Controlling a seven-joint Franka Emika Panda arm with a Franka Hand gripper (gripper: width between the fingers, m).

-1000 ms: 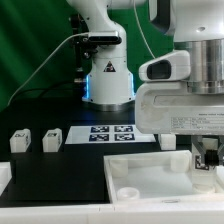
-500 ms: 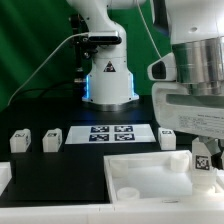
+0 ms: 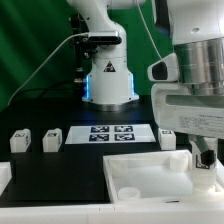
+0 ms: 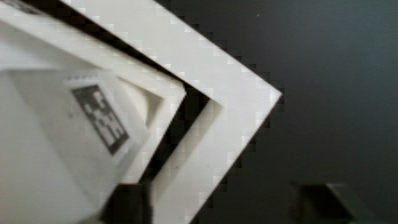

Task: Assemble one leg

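Three small white tagged legs stand on the black table: two at the exterior view's left [image 3: 20, 140] [image 3: 52, 138] and one behind the tabletop [image 3: 167, 137]. The large white tray-like tabletop [image 3: 150, 180] lies at the front. My gripper [image 3: 206, 162] hangs over the tabletop's corner at the exterior view's right. In the wrist view its dark fingertips [image 4: 125, 204] stand wide apart, and the gripper [image 4: 224, 203] is open with nothing held. The tabletop's white corner rim [image 4: 231, 100] lies below it. A black-and-white tag [image 4: 100, 116] shows on a white face there; I cannot tell what it belongs to.
The marker board [image 3: 108, 133] lies flat behind the tabletop. The robot's base [image 3: 108, 85] with its blue light stands at the back. A white block [image 3: 4, 178] sits at the left edge. Black table [image 4: 338, 60] shows beyond the corner.
The arm was at about the same height over the tabletop's corner one second ago. Since half a second ago it has barely moved.
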